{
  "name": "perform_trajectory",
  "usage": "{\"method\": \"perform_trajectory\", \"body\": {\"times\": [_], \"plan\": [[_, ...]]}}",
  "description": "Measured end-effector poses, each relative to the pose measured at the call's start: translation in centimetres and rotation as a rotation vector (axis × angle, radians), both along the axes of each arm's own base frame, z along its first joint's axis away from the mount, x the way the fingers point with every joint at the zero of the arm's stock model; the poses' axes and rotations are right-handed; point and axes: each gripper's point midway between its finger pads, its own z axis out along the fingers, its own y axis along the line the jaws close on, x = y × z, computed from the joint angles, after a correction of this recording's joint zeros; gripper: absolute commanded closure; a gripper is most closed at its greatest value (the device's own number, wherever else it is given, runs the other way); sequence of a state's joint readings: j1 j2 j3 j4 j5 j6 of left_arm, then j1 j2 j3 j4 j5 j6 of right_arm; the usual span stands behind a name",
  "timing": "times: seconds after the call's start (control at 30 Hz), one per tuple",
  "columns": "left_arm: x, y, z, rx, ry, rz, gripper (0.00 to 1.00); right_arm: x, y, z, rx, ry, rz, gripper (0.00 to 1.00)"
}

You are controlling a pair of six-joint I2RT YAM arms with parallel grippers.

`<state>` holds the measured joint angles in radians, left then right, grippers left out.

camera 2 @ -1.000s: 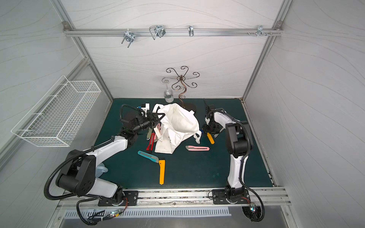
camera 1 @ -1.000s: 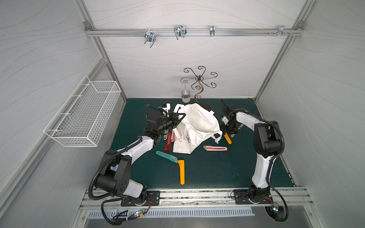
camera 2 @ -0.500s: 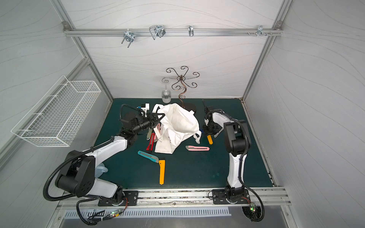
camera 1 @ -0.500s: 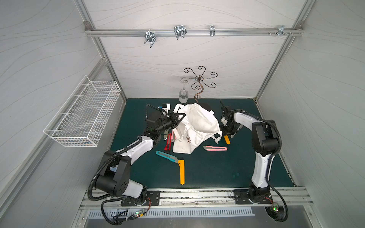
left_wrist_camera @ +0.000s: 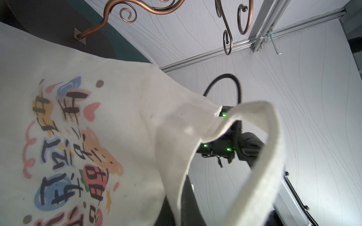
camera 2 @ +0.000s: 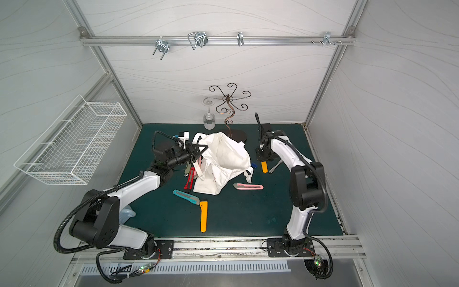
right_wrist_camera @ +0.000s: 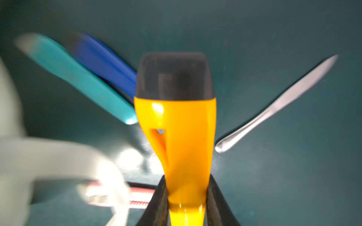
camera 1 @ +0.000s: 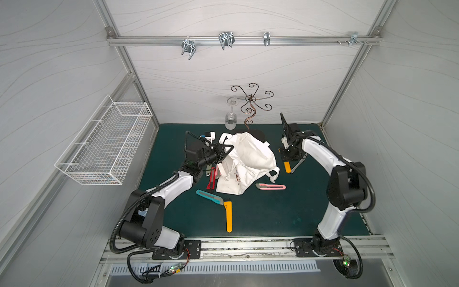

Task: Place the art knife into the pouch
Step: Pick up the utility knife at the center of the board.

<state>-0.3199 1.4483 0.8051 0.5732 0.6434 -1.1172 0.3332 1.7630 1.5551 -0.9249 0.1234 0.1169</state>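
Note:
The off-white pouch [camera 1: 250, 159] [camera 2: 223, 156] sits mid-mat with its mouth held up and open. My left gripper [camera 1: 224, 151] [camera 2: 198, 150] is shut on its rim near a handle. In the left wrist view the printed cloth of the pouch [left_wrist_camera: 98, 137] covers the jaws. My right gripper [camera 1: 288, 159] [camera 2: 264, 157] is to the right of the pouch, pointing down. It is shut on a yellow art knife [camera 1: 287, 167] [camera 2: 264, 167] with a black end. The right wrist view shows the yellow art knife [right_wrist_camera: 176, 121] clamped between the right gripper's [right_wrist_camera: 186, 199] dark jaws.
A metal table knife [camera 1: 298, 165] [right_wrist_camera: 274, 105] lies just right of the held knife, with blue [right_wrist_camera: 105, 60] and teal [right_wrist_camera: 78, 78] knives to its left. Pink [camera 1: 270, 186], teal [camera 1: 210, 197], orange [camera 1: 228, 216] and red [camera 1: 211, 181] cutters ring the pouch. A glass rack [camera 1: 250, 106] stands behind.
The right jaws have closed on the yellow art knife. The left arm and the pouch have stayed where they were.

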Motion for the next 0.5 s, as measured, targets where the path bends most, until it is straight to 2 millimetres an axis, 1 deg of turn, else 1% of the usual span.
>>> {"method": "perform_trajectory", "body": {"times": [0.07, 0.13, 0.2, 0.23, 0.3, 0.33, 0.4, 0.5], "plan": [[0.0, 0.0, 0.0, 0.002, -0.002, 0.000, 1.00, -0.2, 1.4, 4.3, 0.014, -0.108, 0.030, 0.79], [0.0, 0.0, 0.0, 0.004, -0.005, -0.001, 1.00, -1.2, 2.9, 8.1, 0.036, -0.195, 0.069, 0.79], [0.0, 0.0, 0.0, 0.006, -0.007, -0.002, 1.00, -2.7, 4.8, 11.0, 0.067, -0.260, 0.120, 0.79], [0.0, 0.0, 0.0, 0.006, -0.008, -0.002, 1.00, -3.5, 5.6, 11.7, 0.079, -0.274, 0.143, 0.79], [0.0, 0.0, 0.0, 0.006, -0.008, -0.002, 1.00, -5.3, 7.5, 12.8, 0.108, -0.287, 0.202, 0.79], [0.0, 0.0, 0.0, 0.006, -0.008, -0.003, 1.00, -5.9, 8.2, 12.9, 0.118, -0.284, 0.224, 0.79], [-0.1, -0.1, 0.0, 0.006, -0.009, -0.005, 1.00, -7.1, 9.8, 12.8, 0.135, -0.268, 0.273, 0.79], [-0.1, -0.2, 0.0, 0.006, -0.009, -0.006, 1.00, -8.0, 11.8, 11.8, 0.146, -0.232, 0.324, 0.79]]}}
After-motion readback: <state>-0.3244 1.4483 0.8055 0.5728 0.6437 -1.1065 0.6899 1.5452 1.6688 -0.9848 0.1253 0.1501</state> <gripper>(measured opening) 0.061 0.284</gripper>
